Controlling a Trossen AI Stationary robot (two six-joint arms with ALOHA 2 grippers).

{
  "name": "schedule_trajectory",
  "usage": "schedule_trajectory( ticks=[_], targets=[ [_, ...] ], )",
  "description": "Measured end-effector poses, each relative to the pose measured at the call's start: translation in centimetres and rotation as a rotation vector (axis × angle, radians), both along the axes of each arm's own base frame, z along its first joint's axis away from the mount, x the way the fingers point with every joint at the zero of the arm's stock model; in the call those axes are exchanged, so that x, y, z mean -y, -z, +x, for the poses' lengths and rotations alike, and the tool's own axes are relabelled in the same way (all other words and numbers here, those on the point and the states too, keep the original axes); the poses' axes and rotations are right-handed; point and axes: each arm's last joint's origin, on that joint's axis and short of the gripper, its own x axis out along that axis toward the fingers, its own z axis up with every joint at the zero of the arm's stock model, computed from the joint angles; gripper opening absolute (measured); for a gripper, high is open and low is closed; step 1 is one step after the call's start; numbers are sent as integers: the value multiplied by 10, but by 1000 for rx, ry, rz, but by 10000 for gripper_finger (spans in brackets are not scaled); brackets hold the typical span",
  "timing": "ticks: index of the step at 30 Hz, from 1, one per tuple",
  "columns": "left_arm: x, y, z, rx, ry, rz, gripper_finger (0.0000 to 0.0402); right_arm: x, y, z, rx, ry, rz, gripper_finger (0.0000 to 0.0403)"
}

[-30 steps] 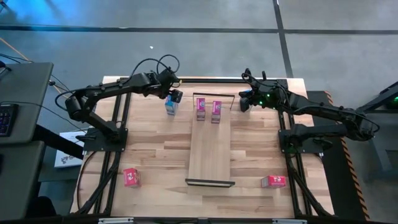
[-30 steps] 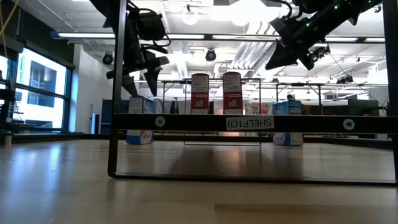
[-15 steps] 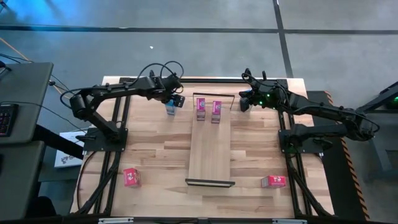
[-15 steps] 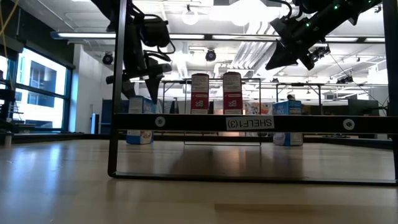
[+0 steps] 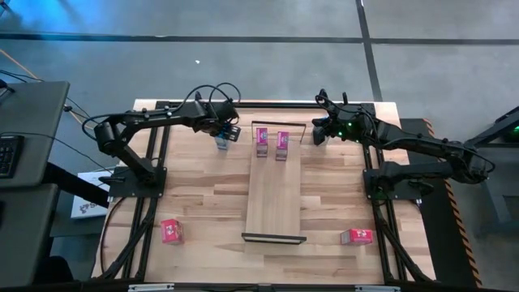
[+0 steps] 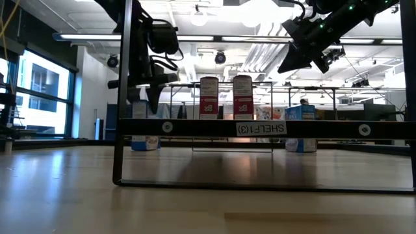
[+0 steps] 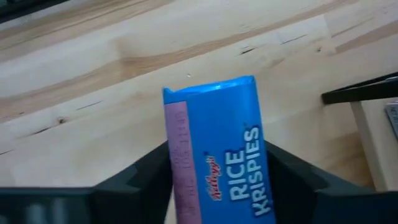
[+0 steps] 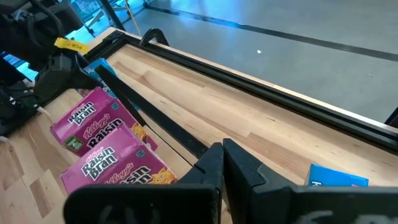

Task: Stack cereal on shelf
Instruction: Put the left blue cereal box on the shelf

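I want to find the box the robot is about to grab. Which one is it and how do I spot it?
Find the shelf, the long pale board in the table's middle, and go to its far end where two pink boxes stand. Just left of them stands a light blue cereal box, Rice Krispies, with the left gripper over it; it is the only box between gripper fingers.

A long narrow light-wood shelf board [image 5: 274, 195] lies at the table's centre, with two pink cardboard cereal boxes [image 5: 262, 142] [image 5: 281, 144] upright at its far end. The left gripper [image 5: 226, 132] sits over a light blue box [image 5: 221, 143] beside the shelf. The right gripper [image 5: 319, 133] hovers opposite. Two red boxes [image 5: 170, 231] [image 5: 356, 236] lie near the front corners.
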Motion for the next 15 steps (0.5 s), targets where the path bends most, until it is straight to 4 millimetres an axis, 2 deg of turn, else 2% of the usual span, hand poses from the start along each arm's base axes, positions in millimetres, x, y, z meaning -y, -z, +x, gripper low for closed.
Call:
schedule_trajectory(
  ticks=[4, 7, 12, 15],
  targets=[
    [1, -1, 0, 13, 7, -17, 142, 0, 0, 0, 0, 0, 0, 0],
    [4, -10, -4, 42, 23, -23, 116, 0, 0, 0, 0, 0, 0, 0],
    [20, -43, -27, 88, 97, -29, 101, 0, 0, 0, 9, 5, 10, 0],
    [41, -68, -47, 141, 245, -55, 102, 0, 0, 0, 35, 25, 43, 0]
  ],
)
